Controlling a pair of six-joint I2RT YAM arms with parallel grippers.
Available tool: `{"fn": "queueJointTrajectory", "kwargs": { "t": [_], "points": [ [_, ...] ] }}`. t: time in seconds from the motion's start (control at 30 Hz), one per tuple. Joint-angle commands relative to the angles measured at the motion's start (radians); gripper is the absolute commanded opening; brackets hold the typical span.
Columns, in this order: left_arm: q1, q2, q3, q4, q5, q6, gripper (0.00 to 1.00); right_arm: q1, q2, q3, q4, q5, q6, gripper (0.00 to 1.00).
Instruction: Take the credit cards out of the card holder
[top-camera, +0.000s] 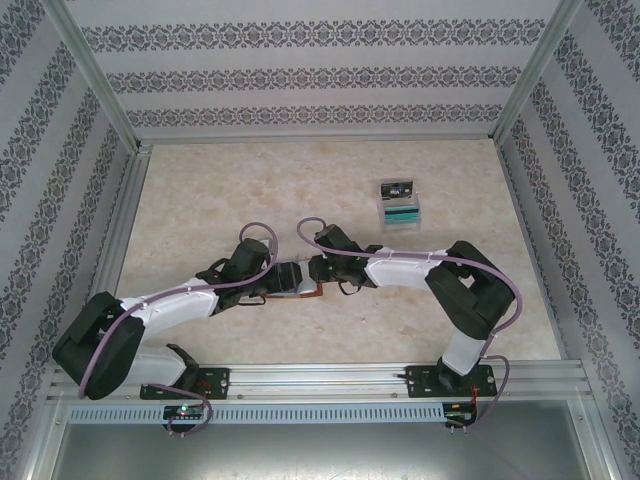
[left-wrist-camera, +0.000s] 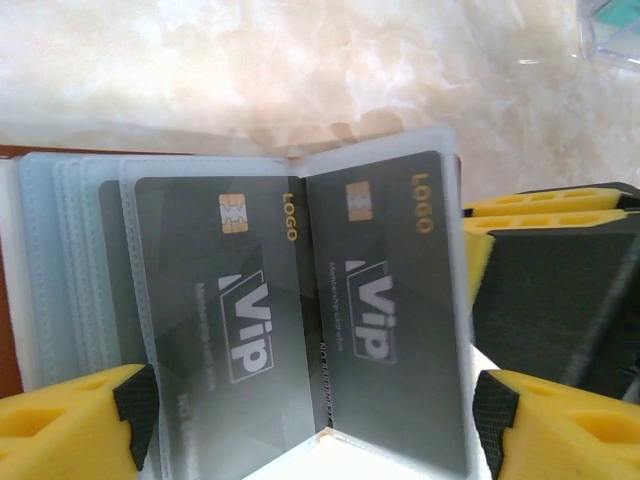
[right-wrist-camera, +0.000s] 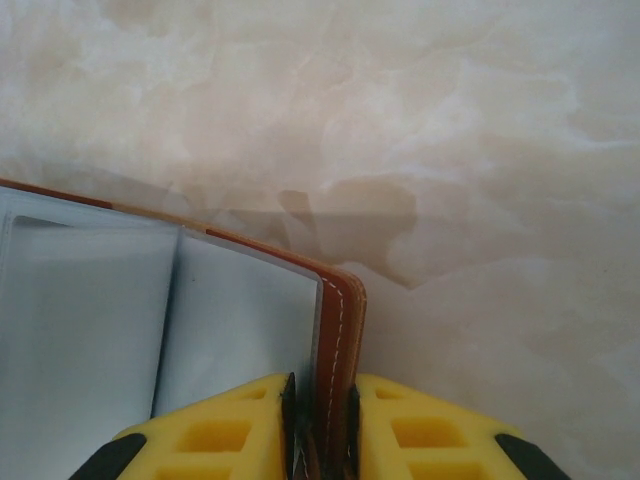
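The card holder (top-camera: 296, 280) lies on the table between both arms, opened out. In the left wrist view its clear sleeves (left-wrist-camera: 60, 260) fan out, and two dark grey VIP credit cards (left-wrist-camera: 220, 300) (left-wrist-camera: 385, 300) sit in the front sleeves. My left gripper (left-wrist-camera: 315, 430) is open, one yellow finger on each side of those sleeves. My right gripper (right-wrist-camera: 320, 420) is shut on the reddish-brown leather cover (right-wrist-camera: 340, 320) at its stitched edge, and it also appears at the right of the left wrist view (left-wrist-camera: 550, 280).
A clear box (top-camera: 400, 205) with cards in it stands on the marble table at the back right, and its corner (left-wrist-camera: 615, 30) is in the left wrist view. Metal frame posts and patterned walls close in the table's sides and back.
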Motion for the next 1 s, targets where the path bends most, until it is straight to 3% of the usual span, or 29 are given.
{"fn": "queueJointTrajectory", "kwargs": {
  "t": [0.0, 0.23, 0.53, 0.77, 0.87, 0.97],
  "points": [
    [-0.015, -0.006, 0.021, 0.052, 0.037, 0.021, 0.85, 0.015, 0.025, 0.01, 0.006, -0.014, 0.003, 0.23],
    [-0.019, 0.014, 0.026, 0.047, 0.032, 0.023, 0.85, 0.015, 0.016, 0.004, 0.004, -0.006, 0.005, 0.24],
    [-0.017, -0.084, 0.017, -0.085, -0.1, 0.059, 0.85, -0.014, -0.092, -0.046, -0.022, 0.07, 0.007, 0.31],
    [-0.014, -0.097, 0.022, -0.106, -0.108, 0.076, 0.85, -0.016, -0.155, -0.051, -0.038, 0.103, 0.0, 0.31],
    [-0.013, -0.087, 0.026, -0.11, -0.112, 0.081, 0.83, -0.011, -0.163, -0.053, -0.018, 0.077, -0.007, 0.3],
    [-0.004, -0.086, 0.023, -0.113, -0.12, 0.081, 0.74, 0.006, -0.159, -0.039, -0.011, 0.057, -0.015, 0.3]
  ]
}}
